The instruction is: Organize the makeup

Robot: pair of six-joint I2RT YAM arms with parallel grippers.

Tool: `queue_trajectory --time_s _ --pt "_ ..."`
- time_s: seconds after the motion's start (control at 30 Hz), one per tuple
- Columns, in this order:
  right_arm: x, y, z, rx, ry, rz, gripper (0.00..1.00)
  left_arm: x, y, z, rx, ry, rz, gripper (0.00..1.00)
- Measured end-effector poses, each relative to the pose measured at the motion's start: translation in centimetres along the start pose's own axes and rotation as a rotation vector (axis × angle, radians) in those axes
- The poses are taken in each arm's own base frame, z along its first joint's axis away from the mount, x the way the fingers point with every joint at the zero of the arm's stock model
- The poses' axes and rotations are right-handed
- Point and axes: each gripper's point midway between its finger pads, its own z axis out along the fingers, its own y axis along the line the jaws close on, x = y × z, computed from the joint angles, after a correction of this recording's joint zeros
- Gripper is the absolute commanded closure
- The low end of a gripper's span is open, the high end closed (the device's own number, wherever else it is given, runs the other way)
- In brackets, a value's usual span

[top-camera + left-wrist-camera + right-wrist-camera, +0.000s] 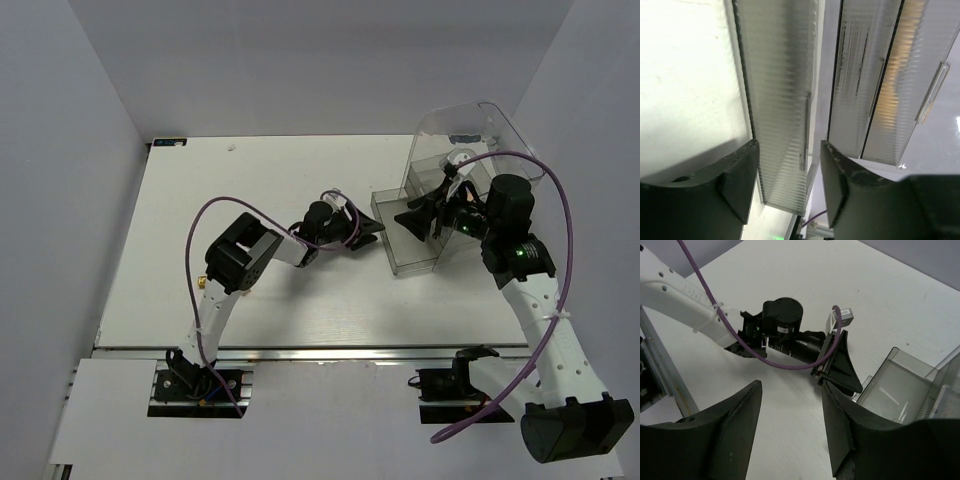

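No sponge, palette or lipstick shows plainly. A peach blur shows through the ribbed front of a shut drawer in the left wrist view; I cannot tell what it is. My left gripper is open and empty, its jaws on either side of the ribbed front of the pulled-out clear drawer. My right gripper is open and empty, held above the table beside that drawer, its jaws wide apart. The left gripper also shows in the right wrist view.
The large clear plastic drawer box stands at the back right, one drawer pulled out toward the left. The white table has grey walls on three sides. A purple cable loops from the right arm.
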Motion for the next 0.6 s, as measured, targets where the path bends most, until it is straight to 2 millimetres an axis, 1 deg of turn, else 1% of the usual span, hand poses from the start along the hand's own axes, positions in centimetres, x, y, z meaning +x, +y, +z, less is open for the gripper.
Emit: queue_trajectory --time_s 0.07,0.13,0.17,0.2,0.23,0.27,0.3,0.33,0.4,0.47,0.5,0.53,0.57,0.6 --pt "0.5 0.2 0.1 -0.021 0.018 -0.001 0.43 0.0 -0.3 -0.3 -0.015 0.012 0.024 0.36" --pt "0.9 0.4 0.1 -0.040 0.032 0.000 0.43 -0.1 -1.2 -0.7 -0.027 0.022 0.065 0.35" --pt "1.1 0.5 0.2 -0.048 0.037 -0.004 0.43 -0.3 -1.8 -1.1 -0.035 0.022 0.089 0.31" --pt "1.2 0.6 0.2 -0.057 0.039 -0.009 0.44 -0.6 -2.3 -1.5 -0.045 0.022 0.120 0.31" --pt "1.2 0.7 0.2 -0.067 0.041 -0.014 0.44 -0.9 -2.9 -2.1 -0.063 0.020 0.155 0.26" --pt "1.3 0.8 0.3 -0.074 0.043 -0.019 0.44 -1.3 -3.8 -2.7 -0.078 0.013 0.192 0.23" --pt "1.4 0.8 0.3 -0.081 0.044 -0.025 0.45 -1.7 -4.7 -3.4 -0.086 0.004 0.232 0.23" --pt "1.5 0.9 0.4 -0.090 0.047 -0.026 0.46 -2.4 -5.9 -4.3 -0.097 -0.013 0.276 0.18" --pt "1.7 0.9 0.6 -0.104 0.057 -0.022 0.46 -3.7 -8.4 -6.2 -0.104 -0.052 0.354 0.14" --pt "2.0 0.8 1.0 -0.119 0.071 -0.014 0.46 -5.0 -10.6 -8.8 -0.104 -0.102 0.418 0.12" --pt "2.2 0.8 1.2 -0.127 0.080 -0.009 0.46 -5.6 -11.3 -10.4 -0.110 -0.129 0.438 0.11" --pt "2.3 0.8 1.5 -0.133 0.091 -0.004 0.44 -6.5 -11.8 -12.3 -0.119 -0.161 0.456 0.11" --pt "2.5 1.0 1.8 -0.143 0.102 0.002 0.44 -7.3 -11.9 -13.9 -0.130 -0.192 0.466 0.06" --pt "2.8 1.2 2.1 -0.156 0.116 0.006 0.44 -8.1 -11.7 -15.6 -0.148 -0.224 0.475 0.02"
